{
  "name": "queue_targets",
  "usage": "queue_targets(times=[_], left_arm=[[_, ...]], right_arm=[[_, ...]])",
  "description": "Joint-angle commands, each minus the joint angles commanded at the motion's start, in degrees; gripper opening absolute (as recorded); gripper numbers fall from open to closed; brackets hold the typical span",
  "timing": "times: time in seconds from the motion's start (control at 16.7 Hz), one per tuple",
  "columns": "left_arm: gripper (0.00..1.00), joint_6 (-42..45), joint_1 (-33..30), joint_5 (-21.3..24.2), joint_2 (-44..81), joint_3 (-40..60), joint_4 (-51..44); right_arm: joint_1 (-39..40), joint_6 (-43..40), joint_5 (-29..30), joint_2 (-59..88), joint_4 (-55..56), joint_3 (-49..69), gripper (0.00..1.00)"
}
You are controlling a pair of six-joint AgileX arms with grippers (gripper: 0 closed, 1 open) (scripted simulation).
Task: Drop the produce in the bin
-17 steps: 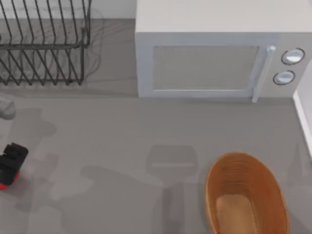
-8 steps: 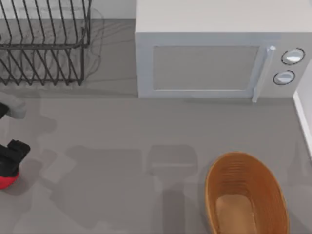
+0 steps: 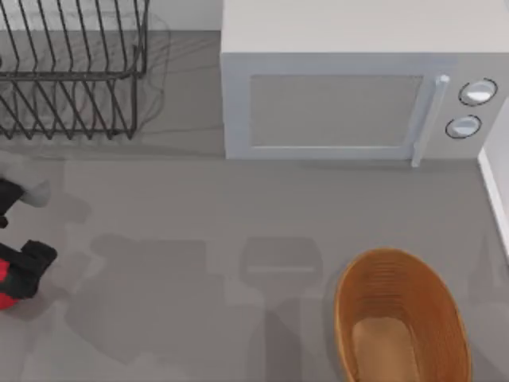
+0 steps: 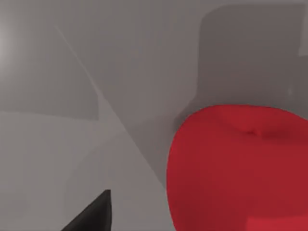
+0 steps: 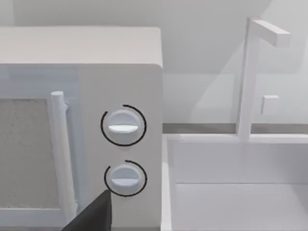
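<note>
Produce (image 3: 6, 285) at far left, microwave (image 3: 342, 99) beyond

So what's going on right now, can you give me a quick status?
Left gripper at table's left edge, on the produce; grip unclear. Basket waits at right, nothing in it. Bare table between.

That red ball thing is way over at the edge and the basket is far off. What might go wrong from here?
1. The small smooth red fruit sits at the table's far left edge under the left gripper, and a slippery grip might let it roll off.
2. The oval orange-brown wicker basket lies far across at the lower right, so the long carry could shake the fruit loose.
</note>
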Motion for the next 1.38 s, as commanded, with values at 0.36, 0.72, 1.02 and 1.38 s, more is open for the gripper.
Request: queue_targets(times=[0.36,0.72,1.02,1.38], left_arm=[[1.0,0.2,0.1,0.0,4.9,-5.5,10.4],[0.77,0.2,0.1,0.0,4.9,-5.5,10.5],[0.4,0.2,0.1,0.0,4.9,-5.5,10.5],[0.0,0.2,0.1,0.0,4.9,-5.5,10.5]], right_arm=[[0.0,0.0,0.0,0.0,0.0,0.0,1.0],[0.0,0.0,0.0,0.0,0.0,0.0,1.0],[0.0,0.0,0.0,0.0,0.0,0.0,1.0],[0.0,0.0,0.0,0.0,0.0,0.0,1.0]])
